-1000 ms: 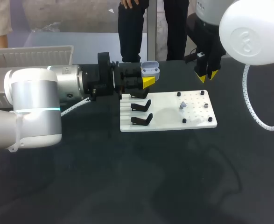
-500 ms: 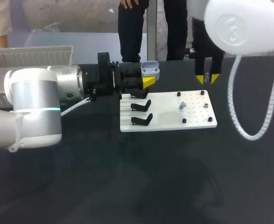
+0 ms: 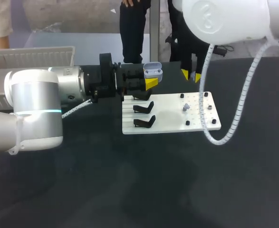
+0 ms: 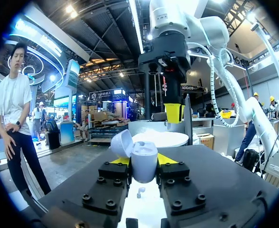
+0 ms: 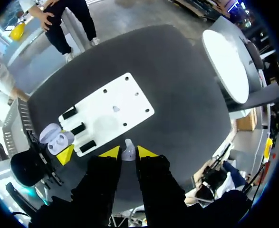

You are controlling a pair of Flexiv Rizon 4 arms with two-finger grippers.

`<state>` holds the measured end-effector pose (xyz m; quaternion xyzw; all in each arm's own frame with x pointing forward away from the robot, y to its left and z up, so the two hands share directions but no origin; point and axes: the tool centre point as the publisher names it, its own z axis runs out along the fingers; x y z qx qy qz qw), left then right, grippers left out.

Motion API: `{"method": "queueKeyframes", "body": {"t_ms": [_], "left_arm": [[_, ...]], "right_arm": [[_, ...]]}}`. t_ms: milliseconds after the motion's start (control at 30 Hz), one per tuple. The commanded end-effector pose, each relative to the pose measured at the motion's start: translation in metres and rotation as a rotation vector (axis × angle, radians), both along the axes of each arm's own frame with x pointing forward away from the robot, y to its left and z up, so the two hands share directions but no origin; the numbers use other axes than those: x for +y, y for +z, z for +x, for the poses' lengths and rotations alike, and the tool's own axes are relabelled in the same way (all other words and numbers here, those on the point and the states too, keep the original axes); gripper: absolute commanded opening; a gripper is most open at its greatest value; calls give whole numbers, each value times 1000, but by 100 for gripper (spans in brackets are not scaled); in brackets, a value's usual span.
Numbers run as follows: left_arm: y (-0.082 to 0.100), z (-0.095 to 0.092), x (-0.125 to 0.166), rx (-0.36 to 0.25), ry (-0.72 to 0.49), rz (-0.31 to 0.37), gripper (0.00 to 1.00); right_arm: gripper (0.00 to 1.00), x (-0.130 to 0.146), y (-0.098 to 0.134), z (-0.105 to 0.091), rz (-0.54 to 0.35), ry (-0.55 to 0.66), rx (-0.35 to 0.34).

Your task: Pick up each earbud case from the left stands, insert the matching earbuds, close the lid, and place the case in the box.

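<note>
My left gripper [image 3: 149, 81] is shut on a pale lavender earbud case [image 3: 152, 72], held upright above the board's back left corner with its lid open. In the left wrist view the case [image 4: 144, 160] sits between the yellow-tipped fingers, lid [image 4: 121, 142] tipped back. My right gripper [image 3: 191, 75] hangs to the right of the case, above the table just behind the board, shut on a small pale earbud [image 5: 128, 148]. From the right wrist view the open case [image 5: 58, 137] lies below and to one side, both sockets showing. Another earbud [image 3: 186, 108] stands on the white board [image 3: 172, 124].
Three black stands [image 3: 143, 108] [image 3: 144, 122] are on the board's left part, and several black pegs [image 3: 187, 123] dot its right part. A white tray [image 3: 34, 58] sits at the back left of the table. Dark tabletop lies in front of the board.
My right arm has swung left with the earbud, bringing its gripper from behind the board's right end toward the held case. The left arm and case have stayed still.
</note>
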<state>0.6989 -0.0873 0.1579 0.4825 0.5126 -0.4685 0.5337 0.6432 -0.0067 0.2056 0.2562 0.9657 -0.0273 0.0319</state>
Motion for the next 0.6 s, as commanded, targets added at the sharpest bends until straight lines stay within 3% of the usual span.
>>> {"method": "queueKeyframes", "body": {"t_ms": [33, 333, 600], "left_arm": [[-1, -2, 0, -5, 9, -4, 0], [-1, -2, 0, -5, 9, -4, 0], [-1, -2, 0, -5, 9, -4, 0]], "right_arm": [[0, -1, 0, 1, 2, 2, 3], [0, -1, 0, 1, 2, 2, 3], [0, 23, 20, 14, 65, -58, 5]]}}
